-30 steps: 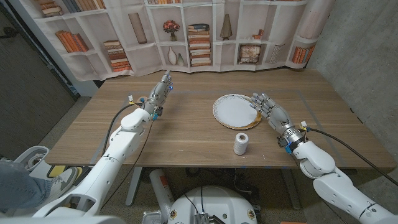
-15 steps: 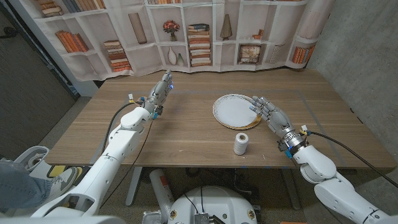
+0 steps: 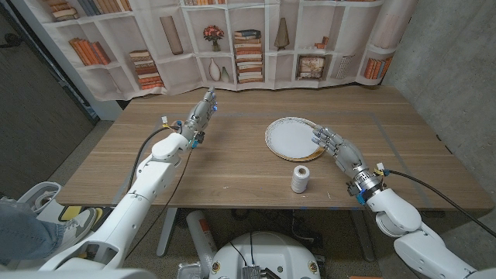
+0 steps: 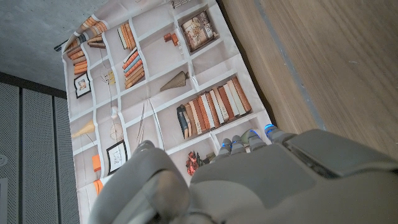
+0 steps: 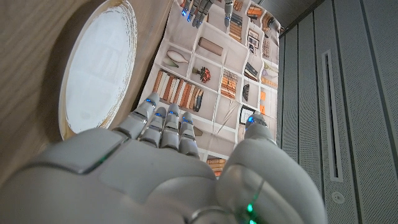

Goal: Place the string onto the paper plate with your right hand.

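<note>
With my empty right hand (image 3: 335,145) (fingers apart) by the plate's rim, I'd grip the string's middle squarely, below the plate (image 3: 291,138).

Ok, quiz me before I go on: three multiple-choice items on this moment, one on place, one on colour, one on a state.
1. Where does the string spool stand?
A. On the paper plate
B. On the table, on the robot's side of the plate
C. In the left hand

2. What colour is the spool?
A. White
B. Red
C. Black

3. The right hand is:
A. Gripping the spool
B. Holding nothing, beside the paper plate
C. Pressing on the plate's middle

Answers: 1 B, bare wood shows between spool and plate; 2 A, it is white all over; 3 B, its fingers are apart by the plate's rim.
</note>
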### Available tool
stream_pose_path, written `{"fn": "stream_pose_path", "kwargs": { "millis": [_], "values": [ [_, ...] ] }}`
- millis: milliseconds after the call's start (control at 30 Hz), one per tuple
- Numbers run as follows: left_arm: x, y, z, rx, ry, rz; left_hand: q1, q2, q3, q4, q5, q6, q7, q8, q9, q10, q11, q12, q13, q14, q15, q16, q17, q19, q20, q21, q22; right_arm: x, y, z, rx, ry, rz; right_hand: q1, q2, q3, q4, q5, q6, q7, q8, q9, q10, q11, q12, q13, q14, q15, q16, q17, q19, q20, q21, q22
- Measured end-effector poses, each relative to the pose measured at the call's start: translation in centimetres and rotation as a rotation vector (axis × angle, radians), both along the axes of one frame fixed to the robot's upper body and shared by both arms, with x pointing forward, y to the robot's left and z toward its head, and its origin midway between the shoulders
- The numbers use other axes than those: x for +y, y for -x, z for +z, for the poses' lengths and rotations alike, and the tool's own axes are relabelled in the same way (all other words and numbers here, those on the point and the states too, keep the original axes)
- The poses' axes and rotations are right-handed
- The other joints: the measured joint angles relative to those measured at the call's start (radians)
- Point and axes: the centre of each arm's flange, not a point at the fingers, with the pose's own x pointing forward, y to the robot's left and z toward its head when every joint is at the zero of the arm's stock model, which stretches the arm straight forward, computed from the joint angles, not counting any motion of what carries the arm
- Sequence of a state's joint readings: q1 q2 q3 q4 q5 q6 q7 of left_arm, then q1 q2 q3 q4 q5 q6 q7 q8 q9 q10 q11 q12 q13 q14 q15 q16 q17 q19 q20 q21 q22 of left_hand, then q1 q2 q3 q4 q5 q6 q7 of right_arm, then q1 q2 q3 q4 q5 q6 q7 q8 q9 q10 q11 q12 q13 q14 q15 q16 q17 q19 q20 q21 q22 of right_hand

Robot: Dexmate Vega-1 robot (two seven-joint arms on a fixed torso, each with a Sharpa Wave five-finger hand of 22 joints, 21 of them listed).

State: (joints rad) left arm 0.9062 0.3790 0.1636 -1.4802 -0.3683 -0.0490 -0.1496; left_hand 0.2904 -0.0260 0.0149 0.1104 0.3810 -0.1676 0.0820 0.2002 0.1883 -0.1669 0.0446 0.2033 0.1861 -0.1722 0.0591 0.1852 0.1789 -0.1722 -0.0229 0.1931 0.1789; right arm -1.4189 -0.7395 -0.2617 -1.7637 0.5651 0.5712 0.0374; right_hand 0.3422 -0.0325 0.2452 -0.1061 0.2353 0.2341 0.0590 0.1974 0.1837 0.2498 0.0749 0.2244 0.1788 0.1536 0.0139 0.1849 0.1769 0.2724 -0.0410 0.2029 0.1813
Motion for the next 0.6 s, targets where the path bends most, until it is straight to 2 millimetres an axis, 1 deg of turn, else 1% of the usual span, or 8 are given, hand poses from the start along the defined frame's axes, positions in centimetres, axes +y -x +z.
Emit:
{"fn": "stream_pose_path", "kwargs": {
  "millis": [33,133,233,300,333,467,533,600],
  "values": [
    [0.0,0.0,0.0,0.0,0.0,0.0,0.0,0.0,0.0,0.0,0.0,0.0,0.0,0.0,0.0,0.0,0.0,0.0,0.0,0.0,0.0,0.0,0.0,0.0,0.0,0.0,0.0,0.0,0.0,0.0,0.0,0.0,0.0,0.002,0.002,0.001,-0.005,0.0,0.0,0.0,0.0,0.0,-0.002,-0.002,0.0,0.0,0.0,0.0,0.0,0.0,0.0,0.0,0.0,0.0],
    [-0.2,0.0,0.0,0.0,-0.001,-0.002,0.004,0.004,0.0,0.0,0.0,0.0,0.0,0.0,0.0,0.0,0.0,0.0,0.0,0.0,0.0,0.0,0.0,0.0,0.0,0.0,0.0,0.0,0.2,0.0,-0.007,0.006,-0.007,0.002,0.002,0.002,-0.006,0.0,0.0,0.0,0.0,0.0,-0.002,-0.002,0.0,0.0,0.0,0.0,0.0,0.0,-0.004,0.004,0.0,0.0],
    [-0.3,-0.1,0.1,0.0,-0.003,-0.004,0.004,0.004,0.0,0.0,0.0,0.0,0.0,0.0,0.0,0.0,0.0,0.0,0.0,0.0,0.0,0.0,0.0,0.0,0.0,0.0,0.0,0.1,0.5,-0.4,-0.006,0.018,-0.016,0.011,-0.006,0.002,-0.014,0.0,-0.004,-0.004,0.0,0.0,-0.002,-0.002,-0.001,0.0,-0.005,-0.005,-0.004,0.0,-0.008,0.0,0.0,0.0],
    [-0.4,-0.1,0.1,0.0,-0.004,-0.004,0.004,0.004,0.0,0.0,0.0,0.0,0.0,0.0,0.0,0.0,0.0,0.0,0.0,0.0,0.0,0.0,0.0,0.0,0.0,0.0,0.0,0.2,0.7,-0.5,-0.007,0.026,-0.019,0.016,-0.011,0.004,-0.018,0.0,-0.011,-0.011,0.0,0.0,-0.007,-0.007,-0.008,0.0,-0.012,-0.006,-0.004,0.0,-0.008,0.0,0.0,0.0],
    [-0.4,-0.1,0.1,0.0,-0.004,-0.005,0.004,0.004,0.0,0.0,0.0,0.0,0.0,0.0,0.0,0.0,0.0,0.0,0.0,0.0,0.0,0.0,0.0,0.0,0.0,0.0,0.0,0.2,0.8,-0.5,-0.008,0.028,-0.021,0.027,-0.014,0.003,-0.024,0.002,-0.011,-0.011,0.0,0.0,-0.007,-0.007,-0.008,0.0,-0.015,-0.007,-0.004,0.0,-0.015,0.0,0.0,0.0],
    [-0.6,-0.2,0.2,0.0,-0.008,-0.006,0.004,0.004,-0.004,0.004,0.0,0.0,0.0,0.0,0.0,0.0,0.0,0.0,0.0,0.0,0.0,0.0,0.0,0.0,0.0,0.0,0.0,0.3,1.1,-0.7,-0.011,0.051,-0.038,0.047,-0.017,0.004,-0.033,0.01,-0.022,-0.022,0.0,0.0,-0.013,-0.013,-0.009,0.0,-0.024,-0.002,-0.008,0.0,-0.024,-0.002,-0.008,0.0],
    [-0.6,-0.3,0.2,0.0,-0.008,-0.007,0.004,0.004,-0.004,0.004,0.0,0.0,0.0,0.0,0.0,0.0,0.0,0.0,0.0,0.0,0.0,0.0,0.0,0.0,0.0,0.0,0.0,0.4,1.1,-0.8,-0.012,0.063,-0.049,0.053,-0.023,0.009,-0.038,0.016,-0.022,-0.022,0.0,0.0,-0.02,-0.019,-0.015,0.0,-0.027,-0.005,-0.008,0.0,-0.033,0.0,-0.008,0.0],
    [-0.7,-0.3,0.2,0.001,-0.01,-0.008,0.004,0.004,-0.004,0.004,0.0,0.0,0.0,0.0,0.0,0.0,0.0,0.0,0.0,0.0,0.0,0.0,0.0,0.0,0.0,0.0,0.0,0.5,1.4,-0.9,-0.011,0.072,-0.048,0.064,-0.023,0.006,-0.044,0.02,-0.025,-0.025,0.0,0.0,-0.023,-0.016,-0.015,0.0,-0.034,-0.001,-0.008,0.0,-0.035,0.002,-0.008,0.0]
  ]
}}
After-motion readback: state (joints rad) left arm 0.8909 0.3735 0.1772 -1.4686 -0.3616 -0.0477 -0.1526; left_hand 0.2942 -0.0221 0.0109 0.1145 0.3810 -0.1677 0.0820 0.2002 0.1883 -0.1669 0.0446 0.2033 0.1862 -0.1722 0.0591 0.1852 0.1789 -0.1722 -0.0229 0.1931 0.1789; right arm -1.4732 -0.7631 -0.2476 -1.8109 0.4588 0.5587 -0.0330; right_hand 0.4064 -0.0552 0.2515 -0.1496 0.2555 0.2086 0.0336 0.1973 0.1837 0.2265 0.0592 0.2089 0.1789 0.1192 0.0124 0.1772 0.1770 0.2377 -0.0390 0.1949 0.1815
